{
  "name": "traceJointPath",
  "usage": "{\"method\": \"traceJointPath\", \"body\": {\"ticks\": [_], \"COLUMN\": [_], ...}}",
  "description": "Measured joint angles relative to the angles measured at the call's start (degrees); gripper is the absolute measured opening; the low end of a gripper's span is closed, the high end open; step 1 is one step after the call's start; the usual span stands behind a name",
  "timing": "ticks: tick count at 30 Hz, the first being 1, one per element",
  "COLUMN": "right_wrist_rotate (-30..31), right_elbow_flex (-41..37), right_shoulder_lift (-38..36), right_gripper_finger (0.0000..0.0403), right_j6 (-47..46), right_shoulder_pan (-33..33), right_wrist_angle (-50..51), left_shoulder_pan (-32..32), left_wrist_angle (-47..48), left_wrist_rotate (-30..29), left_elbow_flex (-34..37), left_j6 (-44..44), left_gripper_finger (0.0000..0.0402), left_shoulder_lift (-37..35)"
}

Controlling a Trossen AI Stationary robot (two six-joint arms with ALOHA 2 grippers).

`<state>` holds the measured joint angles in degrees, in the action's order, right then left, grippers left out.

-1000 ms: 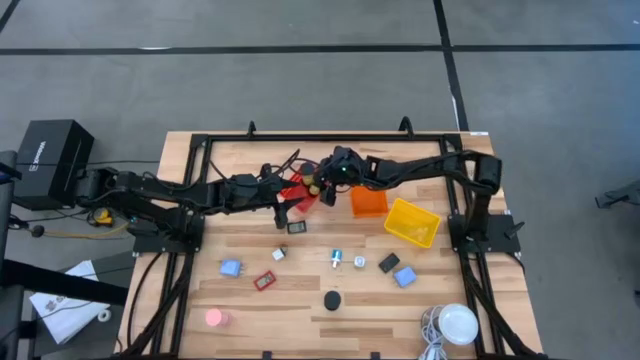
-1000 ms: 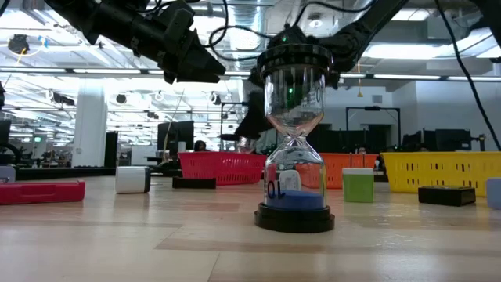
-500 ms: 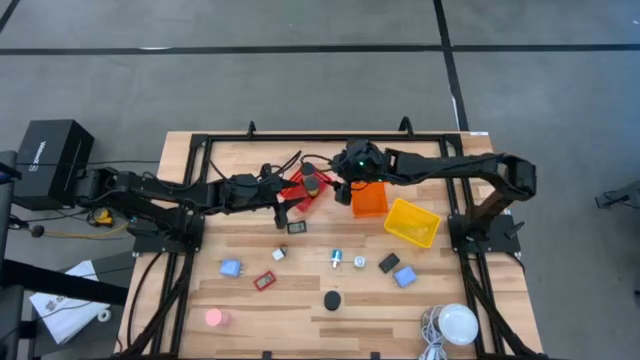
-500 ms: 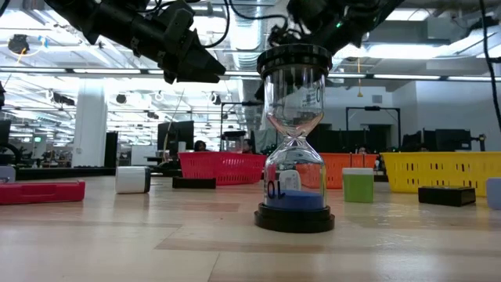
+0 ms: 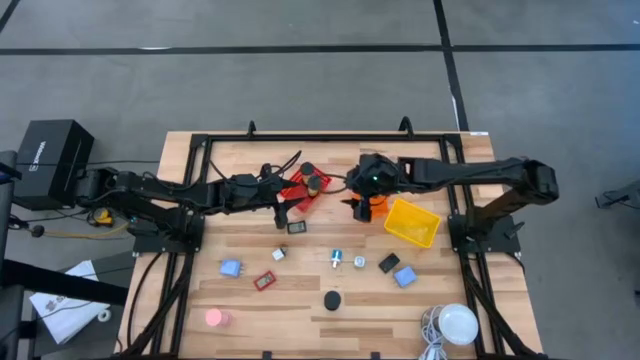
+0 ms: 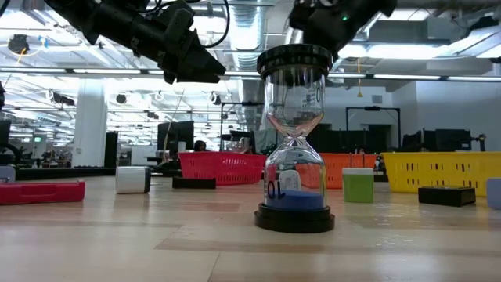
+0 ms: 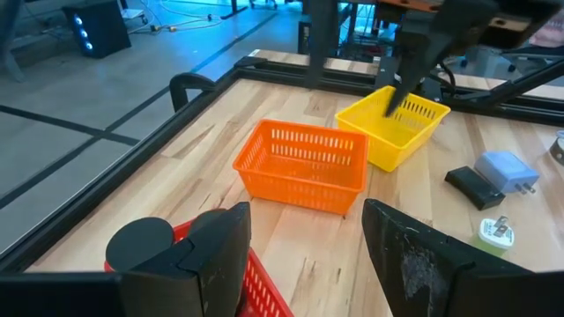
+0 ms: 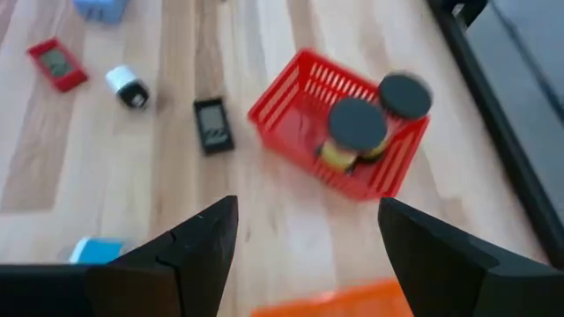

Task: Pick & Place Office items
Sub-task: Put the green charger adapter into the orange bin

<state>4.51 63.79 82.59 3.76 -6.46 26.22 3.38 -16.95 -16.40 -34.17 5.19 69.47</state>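
A wooden table holds red, orange and yellow baskets. The right gripper hangs spread and empty over the orange basket; the left gripper hovers released beside the red basket, which holds two black-capped hourglasses. Other office items lie scattered across the table.

Grey floor crossed by dark seam lines. Wooden table under a black frame. Room beyond: ceiling strip lights, white column, rows of dark monitors.
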Motion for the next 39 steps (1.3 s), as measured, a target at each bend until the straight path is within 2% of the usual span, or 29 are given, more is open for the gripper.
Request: {"method": "traceJointPath", "body": {"ticks": [10, 21, 30, 35, 39], "right_wrist_rotate": [0.0, -0.2, 0.0, -0.1, -0.1], "right_elbow_flex": [0.0, -0.1, -4.6, -8.2, -11.9], "right_shoulder_lift": [-2.0, -2.1, -2.1, -4.1, -6.5], "right_gripper_finger": [0.0266, 0.0266, 0.0266, 0.0266, 0.0266], "right_j6": [-6.6, -11.5, -15.8, -15.8, -15.3], "right_shoulder_pan": [5.2, 13.6, 22.6, 26.5, 28.4], "right_wrist_angle": [10.0, 21.4, 20.4, 13.0, 4.8], "left_shoulder_pan": [-0.5, -5.6, -9.2, -11.1, -12.4], "left_wrist_angle": [0.0, -3.2, -5.1, -5.5, -6.6], "left_wrist_rotate": [0.0, 2.9, 2.9, 3.3, 7.2], "left_elbow_flex": [0.0, 0.0, 0.0, 0.0, 0.0], "left_j6": [1.5, 1.7, 1.7, 1.7, 2.5], "left_gripper_finger": [0.0214, 0.0214, 0.0214, 0.0214, 0.0214], "left_shoulder_lift": [0.0, 0.0, 0.0, 0.0, 0.0]}}
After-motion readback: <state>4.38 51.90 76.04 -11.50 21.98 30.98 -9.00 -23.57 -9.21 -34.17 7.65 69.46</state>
